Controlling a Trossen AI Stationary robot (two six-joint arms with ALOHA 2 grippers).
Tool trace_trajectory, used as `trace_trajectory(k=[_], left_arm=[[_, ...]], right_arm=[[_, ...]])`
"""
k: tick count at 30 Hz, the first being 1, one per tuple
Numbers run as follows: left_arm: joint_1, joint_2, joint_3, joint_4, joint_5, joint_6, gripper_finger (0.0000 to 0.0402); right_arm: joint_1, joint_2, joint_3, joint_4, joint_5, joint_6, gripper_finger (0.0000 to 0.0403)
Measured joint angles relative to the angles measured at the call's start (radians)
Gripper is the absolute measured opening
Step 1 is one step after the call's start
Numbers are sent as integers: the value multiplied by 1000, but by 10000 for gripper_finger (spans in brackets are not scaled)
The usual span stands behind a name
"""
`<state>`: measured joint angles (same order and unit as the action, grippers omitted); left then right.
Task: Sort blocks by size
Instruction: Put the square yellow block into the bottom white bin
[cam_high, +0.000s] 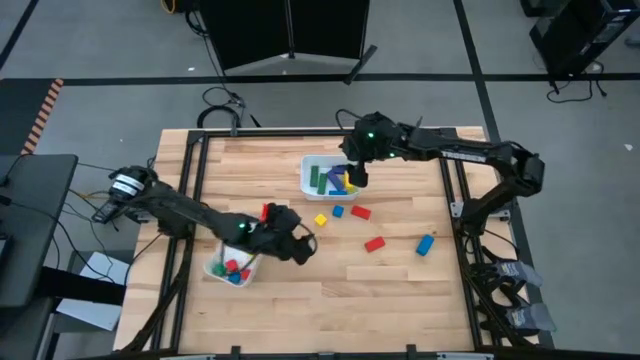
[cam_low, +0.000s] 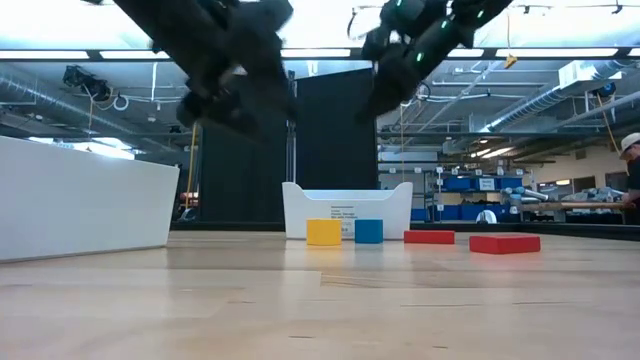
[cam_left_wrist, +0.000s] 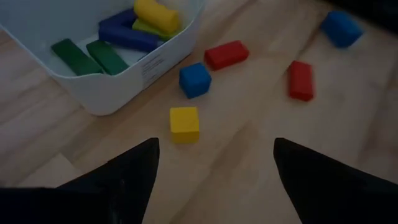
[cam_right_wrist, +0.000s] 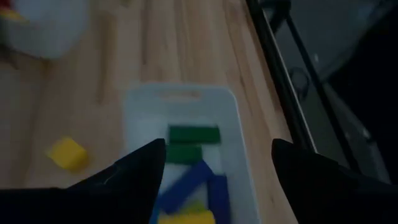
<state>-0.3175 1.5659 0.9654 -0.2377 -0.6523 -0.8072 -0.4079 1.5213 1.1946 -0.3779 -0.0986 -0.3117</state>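
My left gripper (cam_high: 298, 243) is open and empty above the table, just right of the near white tray (cam_high: 216, 270), which holds small red, blue and green blocks. Its wrist view looks out at a yellow cube (cam_left_wrist: 185, 122), a blue cube (cam_left_wrist: 194, 79), two red blocks (cam_left_wrist: 226, 54) (cam_left_wrist: 300, 79) and a blue block (cam_left_wrist: 341, 28), all lying flat on the wood. My right gripper (cam_high: 355, 178) is open and empty above the far white tray (cam_high: 305, 180). That tray holds green (cam_right_wrist: 193, 134), blue (cam_right_wrist: 186, 182) and yellow bars.
The loose blocks lie between the two trays, toward the table's right: yellow cube (cam_high: 320, 219), blue cube (cam_high: 339, 211), red blocks (cam_high: 361, 212) (cam_high: 375, 243) and a blue block (cam_high: 425, 244). Bare wood lies along the near edge. A black frame borders the table.
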Motion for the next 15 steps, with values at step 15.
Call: trace_trajectory(k=[15], left_arm=[[115,278,209,-102,68,144,324]], right_arm=[[220,-267,-73,-68,37,86,296]])
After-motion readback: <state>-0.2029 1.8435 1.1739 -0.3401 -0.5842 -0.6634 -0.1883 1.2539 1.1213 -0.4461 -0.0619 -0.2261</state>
